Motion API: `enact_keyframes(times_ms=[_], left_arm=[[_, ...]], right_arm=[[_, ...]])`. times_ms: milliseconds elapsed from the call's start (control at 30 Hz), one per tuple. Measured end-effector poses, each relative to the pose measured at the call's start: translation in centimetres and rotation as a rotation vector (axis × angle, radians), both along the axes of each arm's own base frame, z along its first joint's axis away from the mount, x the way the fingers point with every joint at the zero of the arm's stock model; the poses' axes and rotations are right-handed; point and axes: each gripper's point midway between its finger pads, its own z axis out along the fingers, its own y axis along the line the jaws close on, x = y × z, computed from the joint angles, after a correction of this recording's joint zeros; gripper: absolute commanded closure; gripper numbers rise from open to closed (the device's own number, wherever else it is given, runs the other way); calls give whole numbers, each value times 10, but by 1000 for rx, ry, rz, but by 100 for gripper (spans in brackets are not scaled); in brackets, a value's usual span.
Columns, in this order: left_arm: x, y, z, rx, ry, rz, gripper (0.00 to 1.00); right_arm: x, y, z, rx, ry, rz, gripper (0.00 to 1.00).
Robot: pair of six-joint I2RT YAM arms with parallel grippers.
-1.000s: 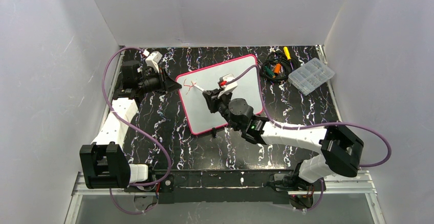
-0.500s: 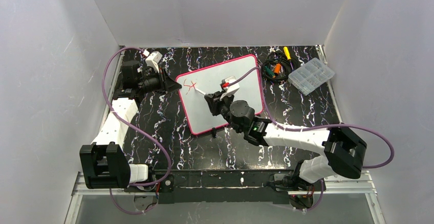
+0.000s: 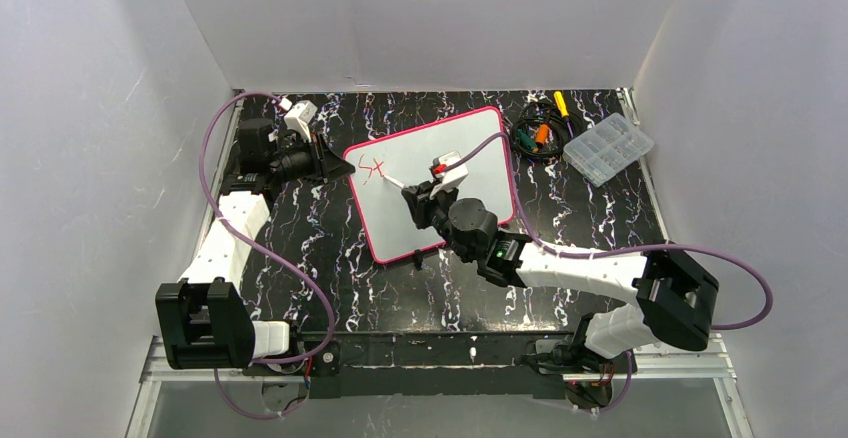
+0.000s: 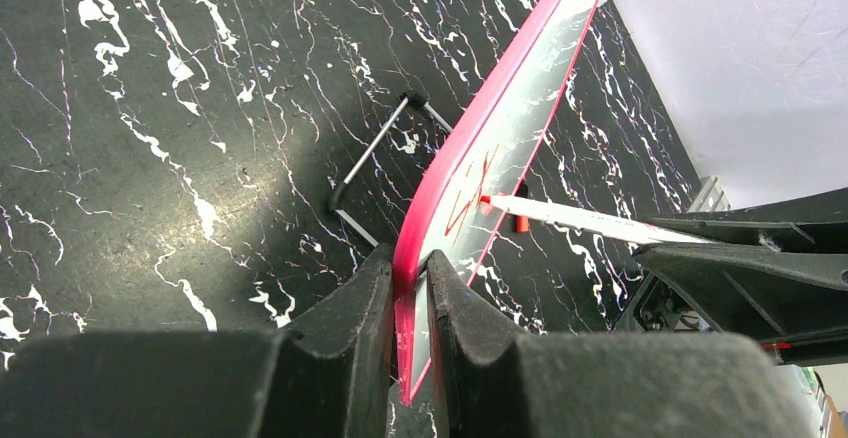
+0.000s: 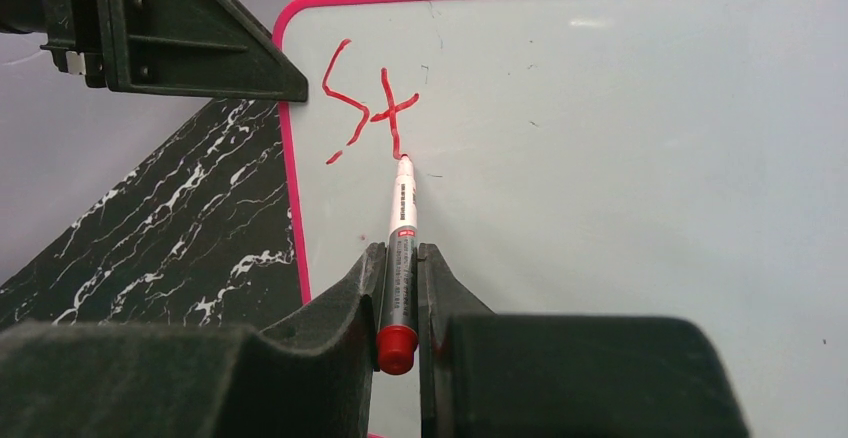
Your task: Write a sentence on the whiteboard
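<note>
The whiteboard (image 3: 478,143), white with a pink-red border, is propped up at a tilt on the black marble table. My left gripper (image 3: 335,165) is shut on its left edge; in the left wrist view the fingers (image 4: 410,263) pinch the pink rim (image 4: 500,123). The sentence (image 5: 365,108) is only the red letters "St" near the board's top left corner (image 3: 372,169). My right gripper (image 5: 400,253) is shut on a red marker (image 5: 402,223), whose tip touches the board just below the "t". In the top view the right gripper (image 3: 418,198) is over the board's middle.
A clear plastic compartment box (image 3: 608,148) lies at the back right, with a tangle of cables and small tools (image 3: 537,128) beside it. A wire stand (image 4: 375,163) sits behind the board. White walls close in the table on three sides.
My right gripper has slid a little down the board with the marker, drawing the downstroke of the "t". The left gripper and the board have not moved.
</note>
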Motion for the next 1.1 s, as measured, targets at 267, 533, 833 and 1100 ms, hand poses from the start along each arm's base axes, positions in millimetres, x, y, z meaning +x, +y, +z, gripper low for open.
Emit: enact_keyframes(times_ms=[267,533,833,1100], left_arm=[[0,0,0,-1,0,-1,100],[0,0,0,0,0,-1,100],[0,0,0,-1,0,-1,100],[0,0,0,0,-1,-2,100]], right_arm=[[3,-4,12,-1,-44,-18,99],[8,-2,36,23,-100,-27,99],[12,5,39,26,-112,-27,99],[15,4,33,12,-106,-47,99]])
